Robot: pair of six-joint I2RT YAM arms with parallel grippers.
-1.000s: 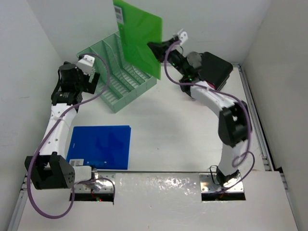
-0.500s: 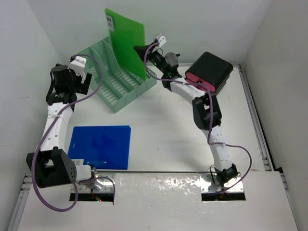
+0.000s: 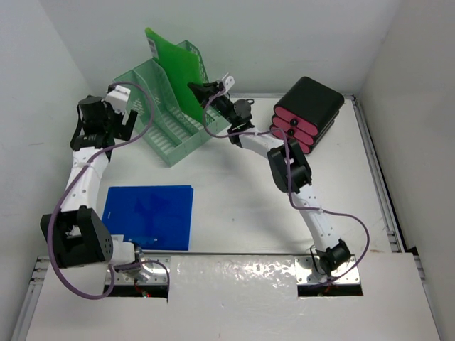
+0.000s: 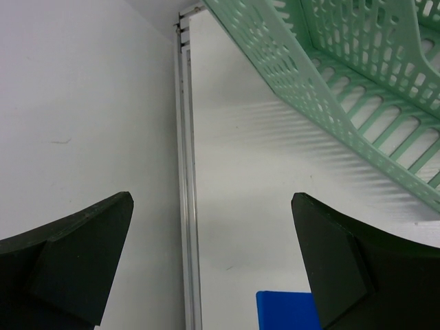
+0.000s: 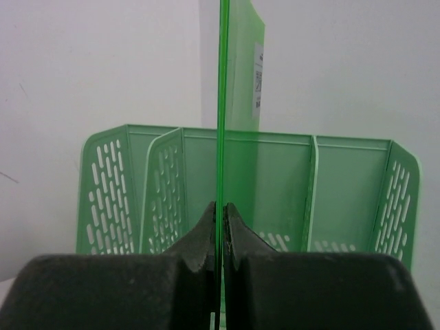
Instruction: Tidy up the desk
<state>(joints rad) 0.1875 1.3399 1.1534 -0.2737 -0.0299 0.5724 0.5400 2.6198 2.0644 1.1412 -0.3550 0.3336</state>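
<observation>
On the white desk [image 3: 242,199] stands a mint-green mesh file rack [image 3: 167,131]. A bright green folder [image 3: 173,67] is upright and tilted over it, its lower edge down among the dividers. My right gripper [image 3: 194,89] is shut on the folder's near edge. In the right wrist view the folder [image 5: 222,103] runs edge-on between my closed fingers, gripper [image 5: 220,210], with the rack [image 5: 344,185] behind it. My left gripper [image 3: 130,122] hangs open and empty just left of the rack. In the left wrist view this gripper [image 4: 212,206] looks down at the desk's rail [image 4: 187,206].
A blue folder [image 3: 149,217] lies flat at the near left, its corner [image 4: 285,311] showing in the left wrist view. A black case with pink bands [image 3: 309,110] sits at the back right. White walls enclose the desk on three sides.
My right gripper has carried the green folder left and down, from above the rack's right side into the rack. The left arm has shifted slightly left, still open.
</observation>
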